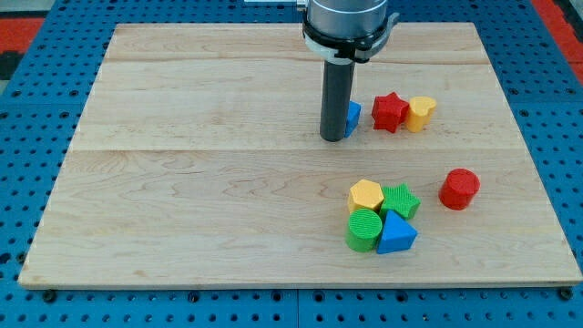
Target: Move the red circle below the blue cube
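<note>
**Camera view: stock of the board, with hazards noted**

Tool. One straight dark rod; my tip (333,138) rests on the pale wooden table top (200,182), right of centre in the half nearer the top edge. There are no fingers or jaws on this rig, so nothing can open, close or hold.

Task items.
- Red cylinder-shaped block, the red circle (459,189): one. It stands alone towards the right edge, well apart from my tip.
- Blue cube-like block (352,116): one. Mostly hidden behind the rod and touching or just beside it, so its full shape cannot be made out.

Other stock.
- Red star-shaped block (390,111): one, near the blue cube on its right.
- Yellow heart-like block (420,113): one, touching or just beside the star.
- Yellow hexagonal block (365,195), green star-shaped block (400,200), green cylinder block (364,229), blue triangular block (396,233): one each, packed together towards the bottom edge.

Total: eight blocks.

Hazards, as judged.
- My tip sits against the blue cube; any careless departure probably shifts the reference block.
- The target spot lies between the cube and the cluster; a long push could drive the red circle into the yellow hexagon or green star.
- An off-centre contact likely lets the round block slip aside.
</note>
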Controlling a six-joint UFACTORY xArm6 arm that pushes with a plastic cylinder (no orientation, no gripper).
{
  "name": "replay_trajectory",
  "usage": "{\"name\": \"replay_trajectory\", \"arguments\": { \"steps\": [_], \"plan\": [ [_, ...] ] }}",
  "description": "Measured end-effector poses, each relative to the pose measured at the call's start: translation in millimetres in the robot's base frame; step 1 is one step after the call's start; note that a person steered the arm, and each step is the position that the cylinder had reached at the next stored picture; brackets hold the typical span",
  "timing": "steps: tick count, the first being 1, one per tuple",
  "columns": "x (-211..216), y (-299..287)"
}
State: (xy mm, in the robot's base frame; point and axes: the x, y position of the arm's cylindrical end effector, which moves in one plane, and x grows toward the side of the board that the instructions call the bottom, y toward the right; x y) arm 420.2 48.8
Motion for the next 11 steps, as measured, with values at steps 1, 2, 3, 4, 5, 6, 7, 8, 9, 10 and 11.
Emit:
{"name": "replay_trajectory", "arguments": {
  "steps": [1,2,3,4,5,6,7,8,9,10,11],
  "plan": [
    [5,-18],
    [31,4],
    [35,98],
    [37,194],
    [87,217],
    [104,161],
    [60,98],
    [13,49],
    [31,36],
    [76,43],
    [91,5]
  ]
}}
